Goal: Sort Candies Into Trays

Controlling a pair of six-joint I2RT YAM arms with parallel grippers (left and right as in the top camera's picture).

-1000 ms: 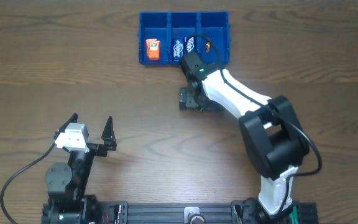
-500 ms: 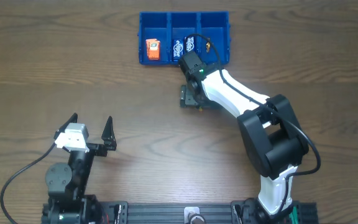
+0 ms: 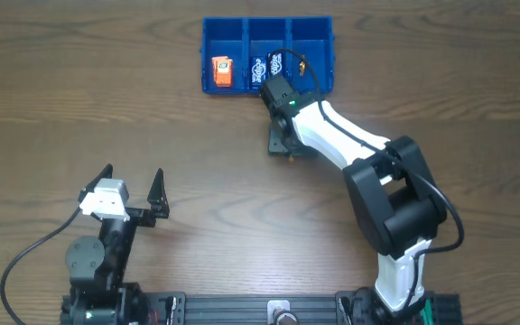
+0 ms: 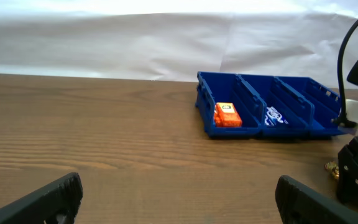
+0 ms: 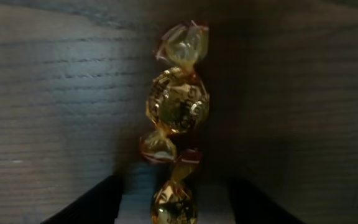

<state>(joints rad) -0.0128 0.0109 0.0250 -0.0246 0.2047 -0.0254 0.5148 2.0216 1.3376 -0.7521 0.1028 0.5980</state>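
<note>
The right claw (image 5: 174,186) has narrowed, yet stands apart over gold candies (image 5: 178,102) lined end-to-end along its reach; left claw (image 3: 133,170) spread.

Three gold candies (image 5: 178,102), one orange candy (image 3: 222,69), one tray (image 3: 206,54)

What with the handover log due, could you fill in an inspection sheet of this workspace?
Surface: wooden table, bare woodgrain.
Job's things: blue tray with three compartments; orange candy in its left one, blue-wrapped candy in the middle one, gold-wrapped candy in the right one; two gold-wrapped candies on the table in front of the tray.
Clutter: nothing seen.
Grippers: left gripper open, holding nothing, near its base; right gripper open, down at the table, one gold candy between its fingers.
Cables: black cable loops by the left arm's base; thin cable arcs from the right wrist over the tray.
Surroundings: white backdrop behind the table.
</note>
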